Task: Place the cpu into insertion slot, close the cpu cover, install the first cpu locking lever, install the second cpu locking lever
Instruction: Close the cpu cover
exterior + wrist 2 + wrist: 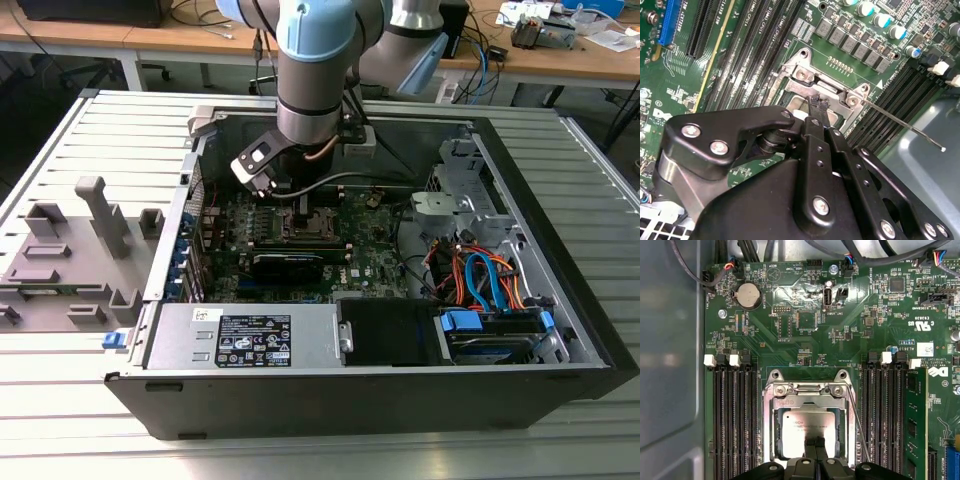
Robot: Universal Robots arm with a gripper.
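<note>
The cpu [805, 424], a silvery-grey square chip, lies in the insertion slot [771, 440] on the green board. The cpu cover [810, 399], a thin metal frame, lies down around it, with the chip showing through its window. My gripper [815, 444] hangs right over the chip's near edge. Its black fingertips [815, 106] are shut together at the cover, with nothing seen between them. A thin locking lever [900, 125] sticks out slanted from one side of the socket, and it also shows as a rod [860, 435] beside the cover. In the exterior view my gripper [300, 205] is low inside the case.
Long black memory slots [732, 420] flank the socket, with a green memory card [916, 425] standing in one. A black card [285, 262] lies near the socket. The case holds a power supply [250, 335] and a cabled drive cage [480, 280]. A grey fixture [70, 250] sits at the exterior view's left.
</note>
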